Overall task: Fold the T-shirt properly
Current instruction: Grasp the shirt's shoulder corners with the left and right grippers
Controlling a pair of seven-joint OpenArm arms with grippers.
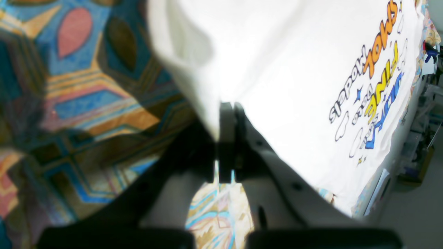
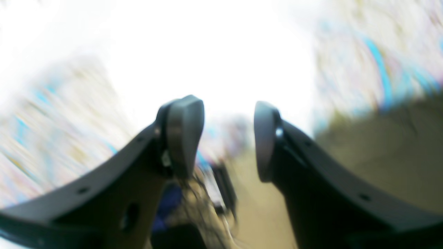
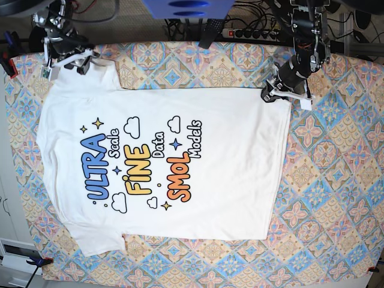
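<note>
Lying flat and spread out, print side up, the large white short-sleeved cotton T-shirt covers the middle of the surface, which is dressed in a colourful patterned cloth of blue, orange and pink tiles. Its blue, yellow and orange lettering reads sideways in the base view. The left claw is pinched together on a fold of the shirt's white fabric at the hem corner, its tips pressed close with cloth between them. The right claw stands with a clear gap between its pads and nothing in it; the wrist view is heavily blurred. In the base view it sits at the shirt's sleeve corner.
</note>
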